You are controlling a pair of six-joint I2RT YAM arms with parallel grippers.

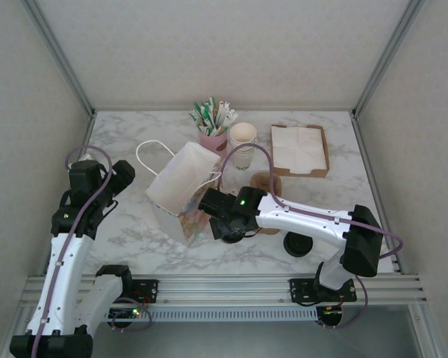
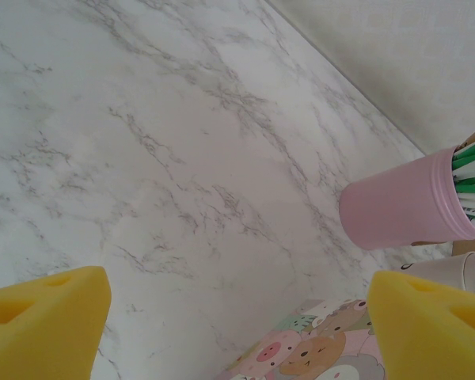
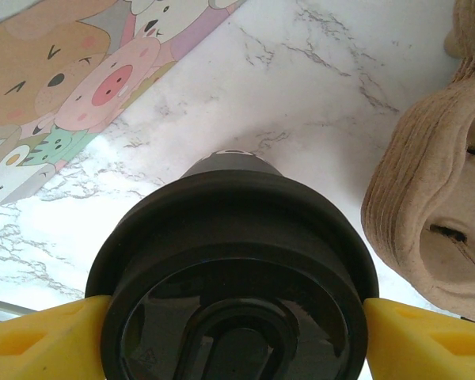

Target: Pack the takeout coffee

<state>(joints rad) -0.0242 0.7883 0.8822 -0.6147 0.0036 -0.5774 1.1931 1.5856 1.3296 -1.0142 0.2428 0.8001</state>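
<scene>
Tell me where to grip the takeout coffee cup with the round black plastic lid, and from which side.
Come straight down from above and pinch the round black plastic lid across its width, probably at the rim. It stands upright on the marble table, lid facing the right pincer, whose yellow fingers flank it. The cartoon-printed paper bag and tan moulded-pulp carrier crowd its sides.

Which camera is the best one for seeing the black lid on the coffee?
The right wrist camera. The black lid is huge there, seen from above between the yellow fingers, with its round rim clear. From the top camera it is just a small dark bit tucked under the right arm.
</scene>
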